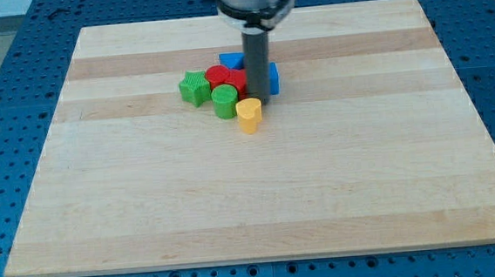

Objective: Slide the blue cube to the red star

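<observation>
My tip (259, 97) stands in a tight cluster of blocks near the board's top centre. A blue block (273, 77), probably the cube, shows just right of the rod, which partly hides it. A second blue block (232, 61) lies at the rod's upper left. Two red blocks touch each other left of the rod: one round-looking (219, 75), and one (240, 82) against the rod, perhaps the star; its shape is unclear. The tip is beside this red block and the blue block.
A green star (194, 88) sits at the cluster's left. A green cylinder (225, 101) is below the red blocks. A yellow heart (248, 115) lies just below my tip. The wooden board (252, 199) rests on a blue perforated table.
</observation>
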{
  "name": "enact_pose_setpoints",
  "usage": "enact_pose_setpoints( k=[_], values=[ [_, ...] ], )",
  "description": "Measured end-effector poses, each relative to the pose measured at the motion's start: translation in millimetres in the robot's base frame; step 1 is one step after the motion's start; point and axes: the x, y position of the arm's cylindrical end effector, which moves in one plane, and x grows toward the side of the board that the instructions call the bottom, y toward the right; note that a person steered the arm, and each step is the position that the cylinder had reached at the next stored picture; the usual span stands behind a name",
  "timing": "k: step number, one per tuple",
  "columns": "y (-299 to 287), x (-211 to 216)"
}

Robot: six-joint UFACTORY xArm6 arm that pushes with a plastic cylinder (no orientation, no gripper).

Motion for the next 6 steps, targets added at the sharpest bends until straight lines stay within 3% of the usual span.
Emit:
enact_pose_setpoints(
  k=[1, 3, 4, 6],
  values=[
    [-10.0, -6.8],
    [62.2, 20.4],
    [90.4, 1.6],
    [65.8, -35.4]
  ],
)
